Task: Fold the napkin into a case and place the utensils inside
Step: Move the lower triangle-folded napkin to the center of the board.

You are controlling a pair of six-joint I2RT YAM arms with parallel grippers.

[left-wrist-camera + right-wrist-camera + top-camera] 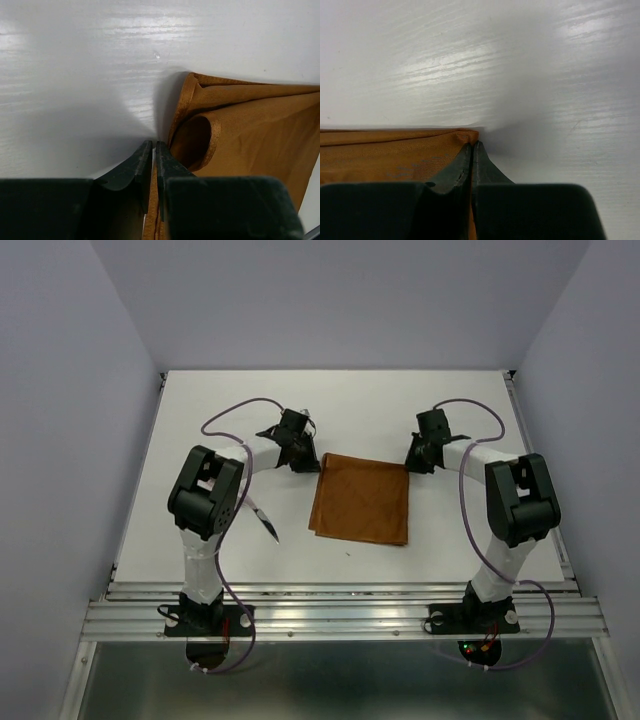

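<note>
Both left gripper (310,464) and right gripper (411,464) pinched far corners of the thin rust-orange cloth napkin (360,500); the right's marginal bite risked slipping.

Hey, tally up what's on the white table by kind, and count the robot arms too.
Robot arms: 2, the left gripper and right gripper each shut on a napkin corner
Napkin: 1, rust-orange
Utensil: 1 in view, beside the left arm
Total: 4
</note>
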